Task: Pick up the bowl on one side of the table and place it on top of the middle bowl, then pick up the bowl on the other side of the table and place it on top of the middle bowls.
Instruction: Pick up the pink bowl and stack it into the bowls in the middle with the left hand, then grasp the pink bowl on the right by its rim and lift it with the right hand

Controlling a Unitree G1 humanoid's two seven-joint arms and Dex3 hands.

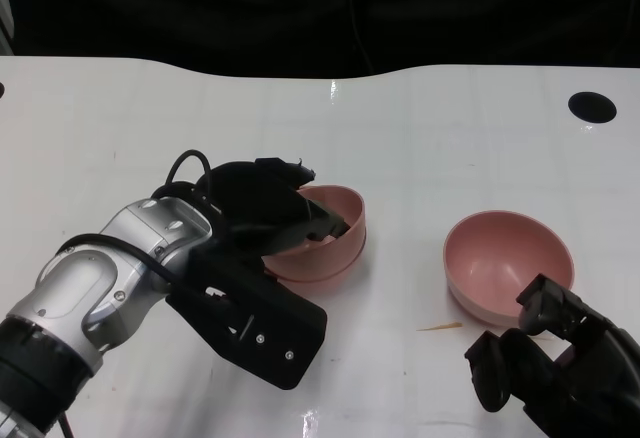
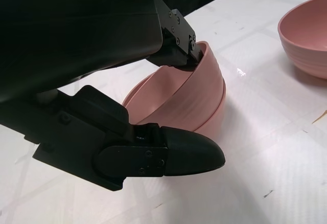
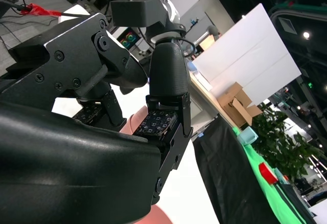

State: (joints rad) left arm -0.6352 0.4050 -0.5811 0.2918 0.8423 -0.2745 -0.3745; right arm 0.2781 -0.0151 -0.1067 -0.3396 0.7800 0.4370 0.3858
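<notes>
Two pink bowls are nested at the table's middle. The upper bowl (image 1: 335,208) (image 2: 173,88) sits tilted inside the lower bowl (image 1: 325,266) (image 2: 217,119). My left hand (image 1: 265,208) is open around the upper bowl's rim, with fingers (image 2: 179,35) over the inside edge and the thumb (image 2: 168,155) outside. A third pink bowl (image 1: 508,258) (image 2: 306,35) stands upright to the right. My right hand (image 1: 555,358) is at that bowl's near rim with its fingers (image 3: 166,86) apart and nothing held; a sliver of pink bowl (image 3: 137,122) shows between them.
A round black hole (image 1: 592,106) is set in the white table (image 1: 120,128) at the far right. A thin tan sliver (image 1: 440,327) lies in front of the right bowl. Beyond the curved far edge the background is dark.
</notes>
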